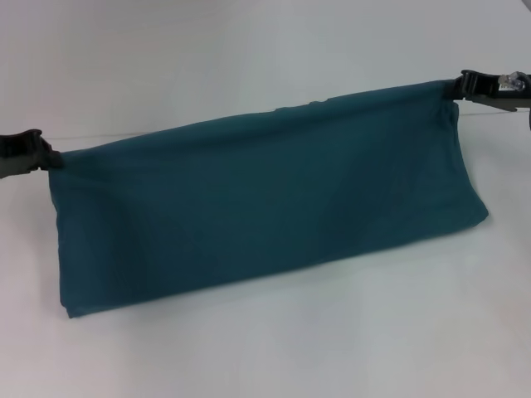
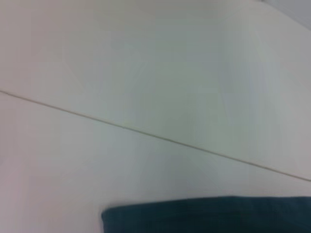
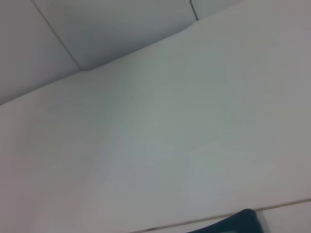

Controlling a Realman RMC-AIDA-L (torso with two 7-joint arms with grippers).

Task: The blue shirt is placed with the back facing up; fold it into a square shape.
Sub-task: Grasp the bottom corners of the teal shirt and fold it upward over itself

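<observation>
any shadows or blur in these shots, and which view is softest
Head view: even, flat light, the blue shirt casting only a faint shadow on the white table; the left end effector and right end effector hold its upper corners. Left wrist view: softest, the shirt edge fuzzy. Right wrist view: also soft, no glare.

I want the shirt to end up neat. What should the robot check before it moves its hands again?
1. Left hand pinching the blue shirt's corner: ok, cloth is pulled taut there.
2. Right hand pinching the other corner: ok.
3. Top edge stretched straight between both hands: ok, only a slight ripple.
4. Lower folded edge resting on the white table: ok.
5. Both hands level: not ok, the right end looks higher in the head view.
6. Layers lined up underneath: cannot tell.
</observation>
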